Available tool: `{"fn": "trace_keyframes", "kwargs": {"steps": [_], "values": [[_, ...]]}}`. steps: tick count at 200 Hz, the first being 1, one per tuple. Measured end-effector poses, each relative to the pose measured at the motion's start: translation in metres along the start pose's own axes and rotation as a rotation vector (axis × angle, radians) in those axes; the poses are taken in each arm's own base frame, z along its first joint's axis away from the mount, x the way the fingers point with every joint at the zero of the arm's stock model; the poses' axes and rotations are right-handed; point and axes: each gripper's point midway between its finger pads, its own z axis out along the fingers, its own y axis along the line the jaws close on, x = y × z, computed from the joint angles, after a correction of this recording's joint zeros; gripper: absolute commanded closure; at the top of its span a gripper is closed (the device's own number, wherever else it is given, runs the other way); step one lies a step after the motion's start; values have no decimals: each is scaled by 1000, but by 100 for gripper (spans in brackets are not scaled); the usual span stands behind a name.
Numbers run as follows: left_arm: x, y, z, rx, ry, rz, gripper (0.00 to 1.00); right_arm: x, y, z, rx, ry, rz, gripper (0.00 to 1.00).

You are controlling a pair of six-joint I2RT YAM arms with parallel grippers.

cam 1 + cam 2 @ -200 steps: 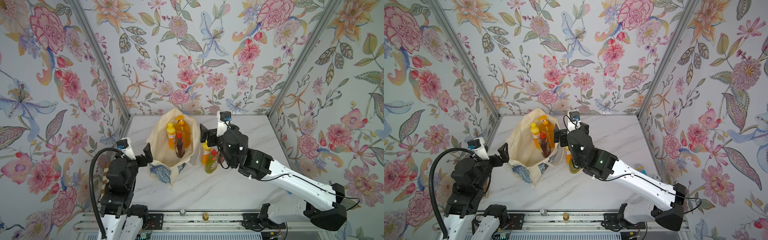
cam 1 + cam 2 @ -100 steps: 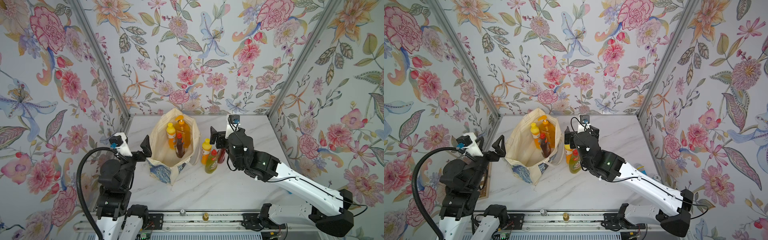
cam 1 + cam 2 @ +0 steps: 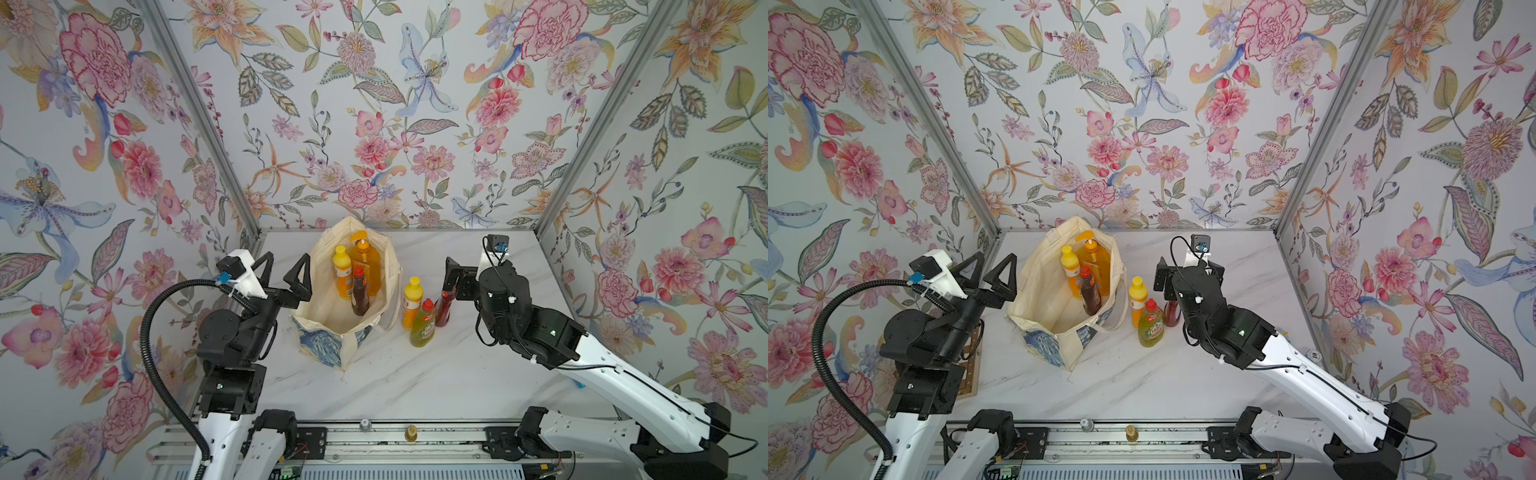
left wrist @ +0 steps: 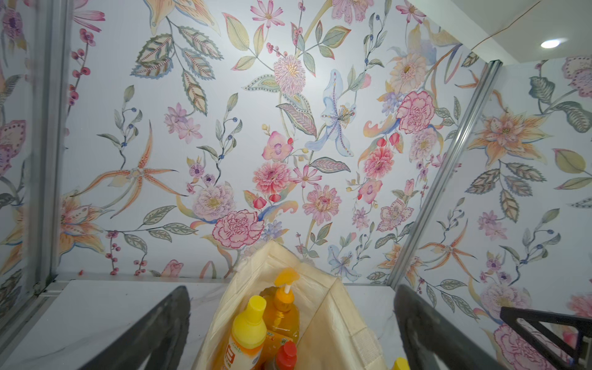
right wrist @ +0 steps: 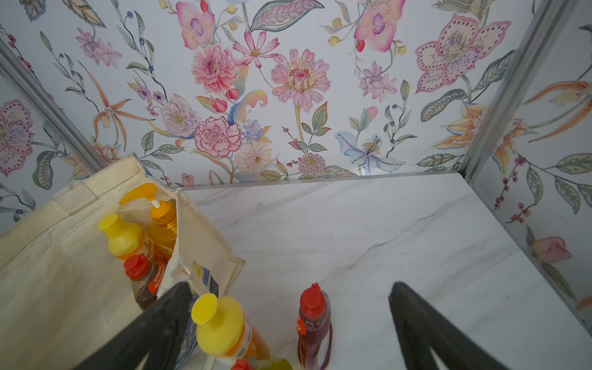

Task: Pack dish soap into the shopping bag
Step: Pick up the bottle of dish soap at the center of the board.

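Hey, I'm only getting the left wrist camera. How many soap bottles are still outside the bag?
Observer: Three, standing on the table beside it: an orange bottle, a green bottle and a dark-red bottle.
Operator: Where's the right claw?
Observer: The right claw hangs open high above the table, holding nothing.
Operator: Is the bag steady?
Observer: The shopping bag stands upright, mouth open, with its blue print on the side facing the robot's base.

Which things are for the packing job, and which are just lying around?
Job: shopping bag; inside it pump bottle, yellow-capped bottle, red-capped bottle; beside it orange bottle, green bottle, dark-red bottle.
Lying about: blue thing, mostly hidden under right arm.
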Motion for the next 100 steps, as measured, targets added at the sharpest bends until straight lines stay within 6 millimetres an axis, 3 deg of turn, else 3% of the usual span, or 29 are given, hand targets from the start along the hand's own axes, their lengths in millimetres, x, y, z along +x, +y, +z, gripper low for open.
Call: {"fn": "trace_keyframes", "kwargs": {"steps": [52,100], "values": [[0,-39,15,184,-15,-57,1,18,-5,10,27,67,-33,1],[33,-77,33,298,71,-58,0,22,-13,14,42,89,-15,1]]}}
